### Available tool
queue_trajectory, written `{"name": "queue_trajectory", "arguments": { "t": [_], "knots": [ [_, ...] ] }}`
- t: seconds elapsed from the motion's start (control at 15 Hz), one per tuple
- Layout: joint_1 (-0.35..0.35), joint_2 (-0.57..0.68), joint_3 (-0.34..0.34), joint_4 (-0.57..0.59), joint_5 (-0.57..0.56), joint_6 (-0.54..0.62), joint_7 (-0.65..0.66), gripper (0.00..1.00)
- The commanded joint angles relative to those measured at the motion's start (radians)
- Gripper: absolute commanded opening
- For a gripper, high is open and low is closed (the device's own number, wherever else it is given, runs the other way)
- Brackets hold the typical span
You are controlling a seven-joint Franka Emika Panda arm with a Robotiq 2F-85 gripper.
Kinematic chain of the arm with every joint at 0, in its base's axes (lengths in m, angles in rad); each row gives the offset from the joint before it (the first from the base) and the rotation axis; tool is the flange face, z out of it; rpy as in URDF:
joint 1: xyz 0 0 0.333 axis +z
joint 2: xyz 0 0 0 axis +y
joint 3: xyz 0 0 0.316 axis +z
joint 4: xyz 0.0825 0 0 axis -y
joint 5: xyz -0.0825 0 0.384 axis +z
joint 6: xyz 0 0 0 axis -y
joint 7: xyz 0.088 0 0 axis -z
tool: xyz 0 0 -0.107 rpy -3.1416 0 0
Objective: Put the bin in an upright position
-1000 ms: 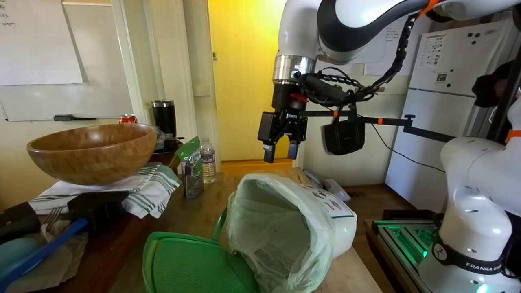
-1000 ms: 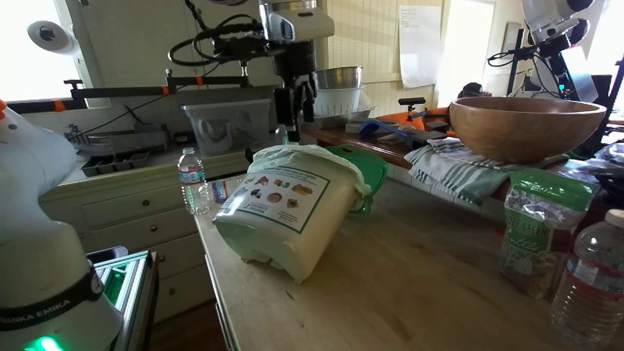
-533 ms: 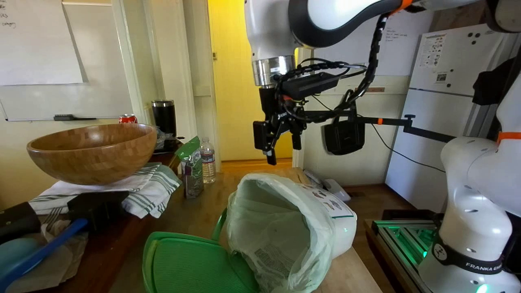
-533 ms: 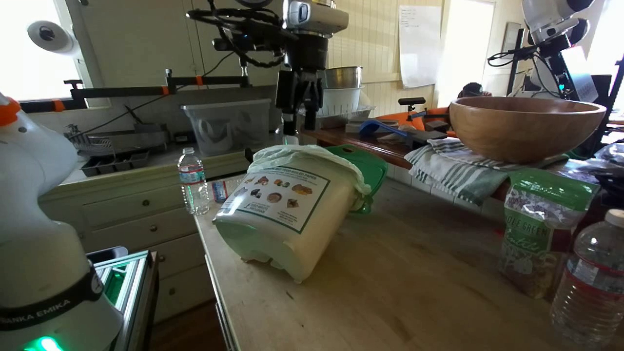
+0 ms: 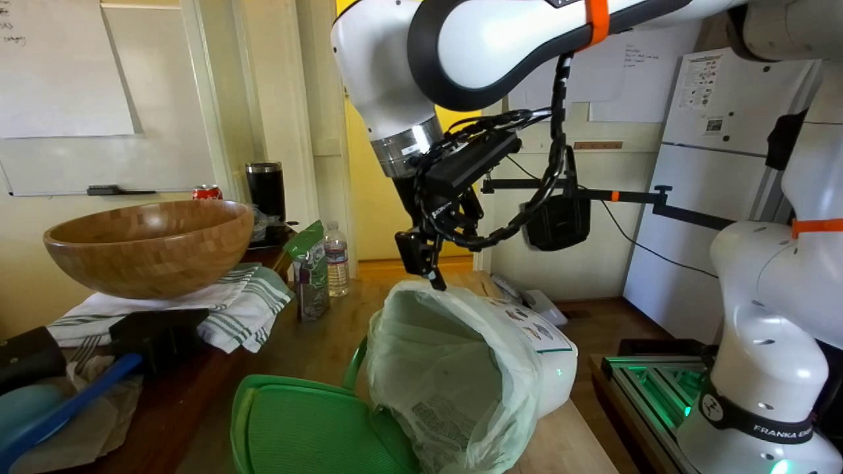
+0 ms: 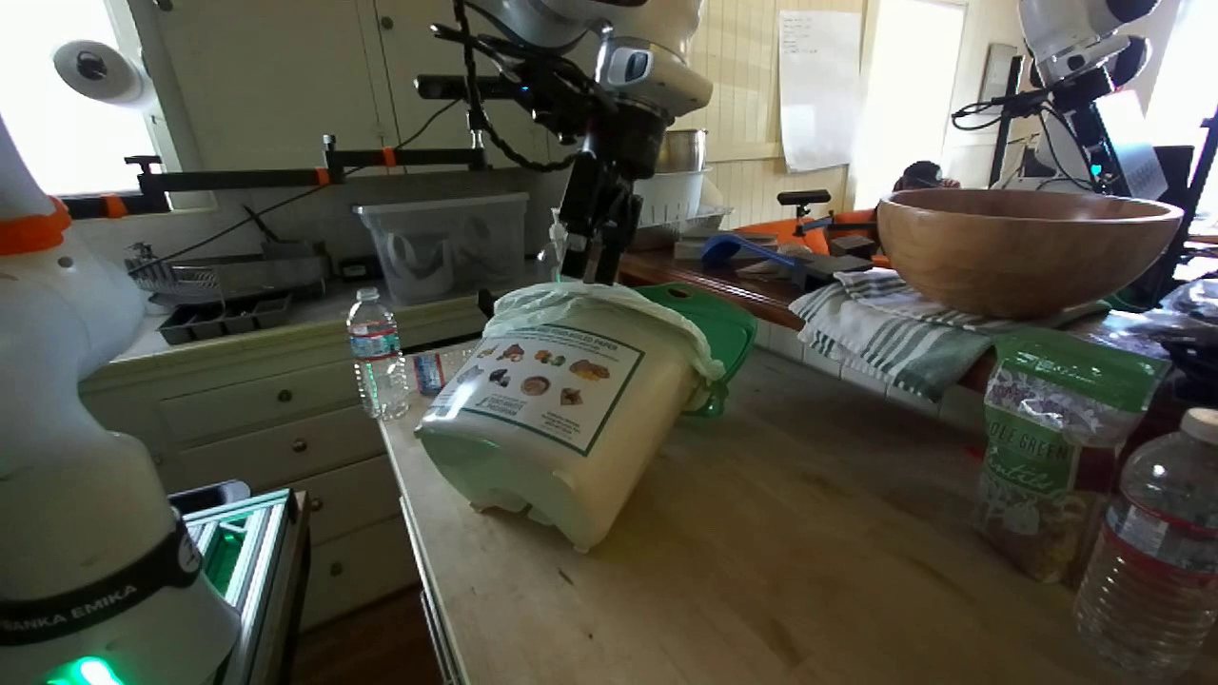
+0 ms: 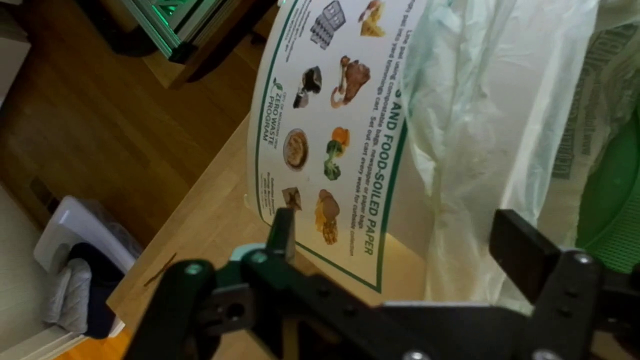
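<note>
The white bin lies tipped on its side on the wooden table, its mouth lined with a translucent bag. In an exterior view its labelled side faces up and its base is toward the robot. The green lid hangs open beside the mouth; it also shows in an exterior view. My gripper is tilted, just above the upper rim of the bin. In the wrist view the gripper is open, its fingers apart over the label and liner, with nothing held. Contact with the rim cannot be told.
A wooden bowl stands on a striped towel on the raised counter. A green snack bag and a water bottle stand on the table. Another bottle stands near the table edge beyond the bin.
My gripper has come down toward the bin's upper rim and tilted, and the arm has swung toward the bowl side. The bin and lid have not moved.
</note>
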Motion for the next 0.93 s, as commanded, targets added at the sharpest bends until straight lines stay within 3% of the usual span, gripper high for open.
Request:
{"name": "queue_trajectory", "arguments": {
  "t": [0.0, 0.87],
  "knots": [
    [0.041, 0.046, -0.009, 0.061, -0.031, -0.015, -0.027, 1.00],
    [0.108, 0.197, -0.013, 0.125, -0.116, -0.042, -0.035, 1.00]
  ]
}}
